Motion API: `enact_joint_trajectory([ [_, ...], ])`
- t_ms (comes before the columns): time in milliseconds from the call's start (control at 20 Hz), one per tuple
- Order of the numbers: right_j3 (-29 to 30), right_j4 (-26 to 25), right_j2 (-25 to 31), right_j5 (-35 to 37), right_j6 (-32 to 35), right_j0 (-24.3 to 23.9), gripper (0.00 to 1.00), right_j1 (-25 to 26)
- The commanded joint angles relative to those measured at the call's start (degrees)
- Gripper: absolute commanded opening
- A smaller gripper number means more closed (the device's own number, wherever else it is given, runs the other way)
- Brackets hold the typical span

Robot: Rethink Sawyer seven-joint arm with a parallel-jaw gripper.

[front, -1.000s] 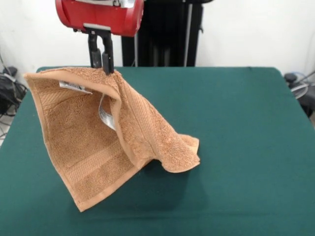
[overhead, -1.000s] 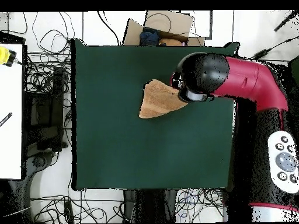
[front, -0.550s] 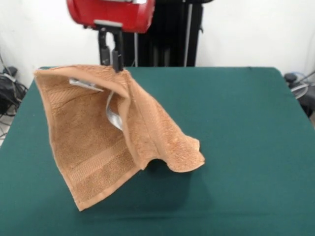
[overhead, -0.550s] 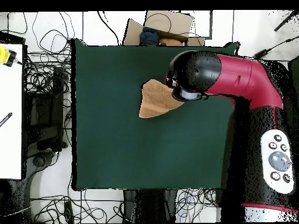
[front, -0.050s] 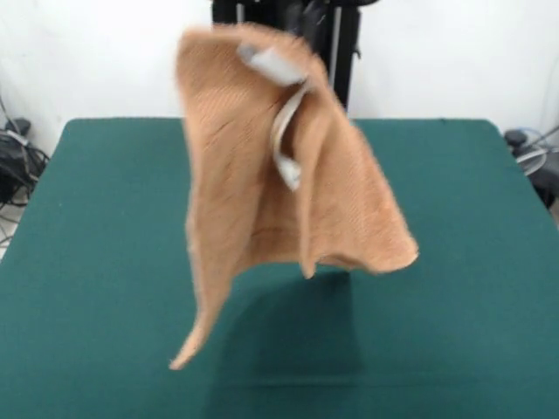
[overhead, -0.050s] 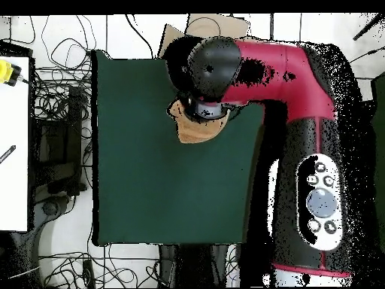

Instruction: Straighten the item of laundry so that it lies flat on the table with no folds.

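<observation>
Hanging above table (front, -0.050s: 489, 262): one towel (front, -0.050s: 279, 192), one tag (front, -0.050s: 284, 140).

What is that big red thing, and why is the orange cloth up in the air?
The red thing is a robot arm. One picture is taken from across the table, the other from straight above. The orange cloth is a towel with a white tag. It hangs above the green table, lifted by its top, with its lower corners dangling free. From above, the arm covers most of the towel, so only a bit peeks out. The part that grips it is hidden in both pictures, so I can't see how it holds on. The robot should spread the towel flat.
</observation>
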Motion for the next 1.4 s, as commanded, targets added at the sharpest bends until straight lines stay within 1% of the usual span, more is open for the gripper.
enact_joint_trajectory([
  [50, -13.1, -2.9, 2.1, 16.1, 2.0, 2.3, 0.00, 0.3],
  [100, -18.7, -4.0, 3.0, 21.7, 1.2, 2.7, 0.00, 2.0],
  [200, -22.7, -4.7, 3.6, 25.2, 0.8, 2.9, 0.00, 3.5],
  [250, -23.0, -4.5, 3.6, 25.0, 0.7, 2.6, 0.00, 4.1],
  [300, -22.7, -4.1, 3.4, 24.7, 0.9, 2.5, 0.00, 4.2],
  [500, -18.8, -1.9, 2.5, 19.4, 0.9, 1.6, 0.00, 3.4],
  [550, -19.5, -1.7, 2.5, 19.6, 1.2, 1.6, 0.00, 3.8],
  [750, -17.0, -0.1, 1.8, 15.9, 3.2, 2.1, 0.00, 3.2],
  [950, -9.6, 2.4, 0.7, 8.9, 3.5, 1.2, 0.00, 1.1],
  [1050, -4.3, 3.8, 0.5, 3.0, 2.2, 0.1, 0.00, -0.2],
  [1250, 7.9, 7.1, 2.2, -14.4, -1.3, -3.9, 0.00, -0.7],
  [1300, 10.3, 7.3, 2.7, -18.6, -2.4, -4.8, 0.00, -0.8],
  [1350, 12.0, 7.5, 2.9, -21.0, -2.8, -5.3, 0.00, -0.4],
  [1400, 13.4, 6.5, 2.7, -24.2, -3.6, -5.5, 0.00, -0.4],
])
